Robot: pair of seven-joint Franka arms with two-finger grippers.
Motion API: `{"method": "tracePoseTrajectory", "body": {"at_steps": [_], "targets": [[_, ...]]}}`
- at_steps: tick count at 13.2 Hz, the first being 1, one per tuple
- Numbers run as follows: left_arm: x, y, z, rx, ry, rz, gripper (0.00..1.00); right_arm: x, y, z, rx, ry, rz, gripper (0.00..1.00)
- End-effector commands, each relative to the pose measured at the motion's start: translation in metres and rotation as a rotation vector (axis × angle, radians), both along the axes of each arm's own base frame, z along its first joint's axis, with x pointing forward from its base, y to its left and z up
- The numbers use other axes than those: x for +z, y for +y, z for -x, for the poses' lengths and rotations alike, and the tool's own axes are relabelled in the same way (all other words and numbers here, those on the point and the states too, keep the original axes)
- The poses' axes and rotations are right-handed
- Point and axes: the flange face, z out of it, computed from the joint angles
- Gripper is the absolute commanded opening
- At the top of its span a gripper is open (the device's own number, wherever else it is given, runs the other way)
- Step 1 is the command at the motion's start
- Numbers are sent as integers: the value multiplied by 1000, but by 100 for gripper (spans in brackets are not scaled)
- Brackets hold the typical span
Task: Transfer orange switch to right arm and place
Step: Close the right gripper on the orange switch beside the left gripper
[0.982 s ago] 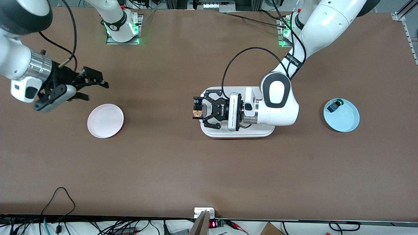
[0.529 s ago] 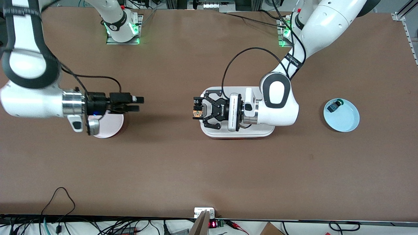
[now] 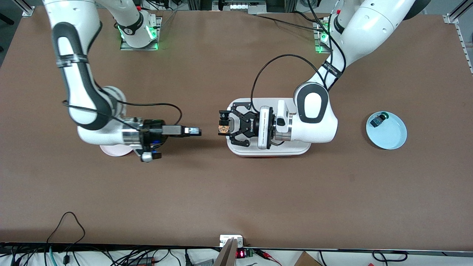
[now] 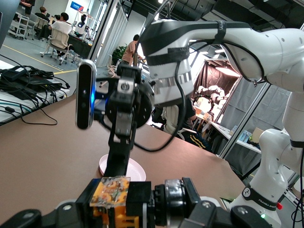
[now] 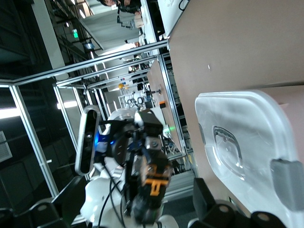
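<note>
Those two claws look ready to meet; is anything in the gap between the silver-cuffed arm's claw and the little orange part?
Nothing: the front view shows only bare table beneath the gap between the right gripper and the orange switch.

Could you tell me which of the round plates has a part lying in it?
The blue plate, toward the left arm's end of the table, holds a small dark part. The pink plate lies largely hidden under the right arm.

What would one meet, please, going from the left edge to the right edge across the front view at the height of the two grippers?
Pink plate → right gripper → orange switch, held in the left gripper → white tray → light blue plate holding a small dark part.
</note>
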Motion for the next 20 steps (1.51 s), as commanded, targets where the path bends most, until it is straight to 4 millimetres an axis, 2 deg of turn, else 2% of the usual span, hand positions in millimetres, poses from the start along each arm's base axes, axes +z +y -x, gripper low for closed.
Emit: {"method": "tracePoseTrajectory", "body": {"at_steps": [1, 3, 9, 11, 14, 18, 19, 20], "targets": [[0, -6, -2, 15, -17, 28, 32, -6, 35, 24, -57, -17, -7, 100], [0, -5, -3, 16, -17, 27, 32, -5, 50, 31, -92, -14, 6, 97], [1, -6, -2, 16, -18, 30, 32, -1, 48, 32, -100, -1, 2, 72], [1, -5, -3, 19, -17, 32, 32, 0, 46, 31, -102, 3, -3, 67], [2, -6, -3, 18, -16, 33, 32, 0, 45, 30, -106, 4, -6, 47], [2, -6, -2, 17, -15, 34, 32, 1, 46, 30, -112, 9, -15, 7], [2, -6, -2, 18, -14, 34, 32, 1, 46, 30, -112, 8, -15, 2], [1, -5, -3, 18, -15, 33, 32, 1, 46, 30, -112, 8, -15, 0]]}}
